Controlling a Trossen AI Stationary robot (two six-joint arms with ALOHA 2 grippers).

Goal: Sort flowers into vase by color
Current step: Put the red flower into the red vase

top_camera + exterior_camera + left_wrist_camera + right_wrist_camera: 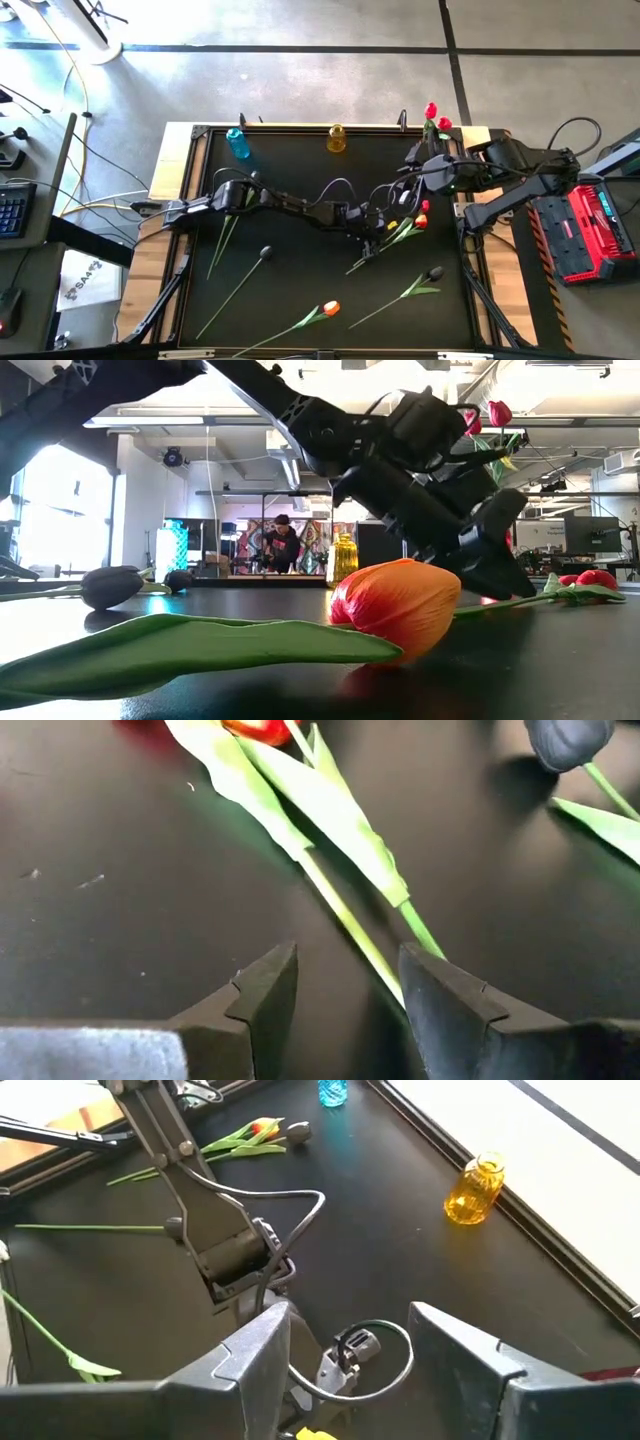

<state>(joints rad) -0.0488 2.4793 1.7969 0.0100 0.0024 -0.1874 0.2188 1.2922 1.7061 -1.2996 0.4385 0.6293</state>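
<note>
Flowers: left tool lines up on a red tulip's stem

Flowers lie scattered over the dark surface point(300, 150); a red tulip point(421, 221) rests at about 3 o'clock from the surface's middle, its stem point(352, 925) running down toward 7 o'clock. The left tool point(345, 995) hangs low over that stem, fingers apart, holding nothing. I judge the pick-up is in hand: the next move calls for lowering and closing squarely on the stem. The right tool point(345, 1355) waits above at 2 o'clock, open and empty.
</note>
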